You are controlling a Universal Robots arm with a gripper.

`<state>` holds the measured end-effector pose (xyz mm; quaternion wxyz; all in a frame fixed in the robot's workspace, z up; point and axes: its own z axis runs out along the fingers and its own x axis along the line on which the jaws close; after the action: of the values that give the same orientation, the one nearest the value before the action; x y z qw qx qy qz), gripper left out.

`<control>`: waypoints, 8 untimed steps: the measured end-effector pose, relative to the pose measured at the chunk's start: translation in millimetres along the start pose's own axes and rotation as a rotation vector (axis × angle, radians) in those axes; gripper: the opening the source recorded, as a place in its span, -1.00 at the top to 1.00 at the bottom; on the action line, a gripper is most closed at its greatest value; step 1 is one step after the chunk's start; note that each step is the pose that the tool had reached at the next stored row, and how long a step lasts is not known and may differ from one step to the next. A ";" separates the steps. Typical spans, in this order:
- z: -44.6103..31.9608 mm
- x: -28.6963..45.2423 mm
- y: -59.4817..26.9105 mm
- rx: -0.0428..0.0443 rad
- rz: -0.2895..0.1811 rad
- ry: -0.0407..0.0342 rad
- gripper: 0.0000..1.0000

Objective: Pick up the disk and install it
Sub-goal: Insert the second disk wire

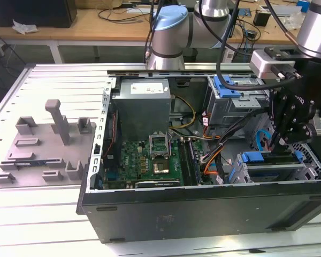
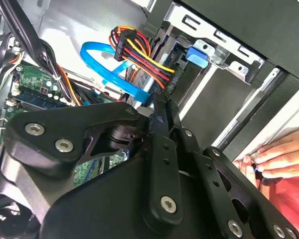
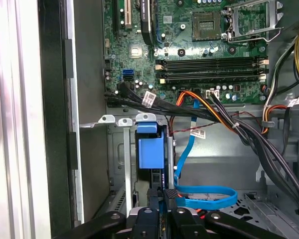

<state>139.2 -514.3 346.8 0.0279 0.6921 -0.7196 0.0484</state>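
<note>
The disk [image 1: 255, 157] sits edge-on in the lower drive cage at the exterior view's right end of the open computer case [image 1: 203, 201]. Its blue carrier frame shows in the first wrist view [image 3: 150, 152] and the second wrist view [image 2: 197, 55]. My gripper [image 1: 282, 142] hangs just above that cage, fingers pointing down into the case. In the first wrist view the gripper [image 3: 162, 196] has its two fingers nearly closed, in line with the disk's near edge and just short of the blue frame. I cannot tell whether they pinch anything. The fingers [image 2: 162, 124] run together towards the cage.
A blue data cable [image 3: 204, 196] and a coloured power bundle [image 2: 139, 50] lie beside the cage. The upper drive cage [image 1: 232, 99] carries a blue latch piece. A person's hands are at the table's edge. A grey fixture [image 1: 43, 144] lies on the table at the exterior view's left.
</note>
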 end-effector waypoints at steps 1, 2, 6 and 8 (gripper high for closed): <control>0.3 0.0 0.0 0.0000 0.000 -0.0001 0.68; 0.7 -0.1 -0.1 0.0000 0.000 -0.0001 0.68; 2.1 -0.2 0.0 0.0000 0.000 -0.0003 0.68; 3.0 -0.3 0.0 0.0001 0.000 -0.0003 0.68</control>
<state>139.4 -514.3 343.7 0.0277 0.6921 -0.7196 0.0483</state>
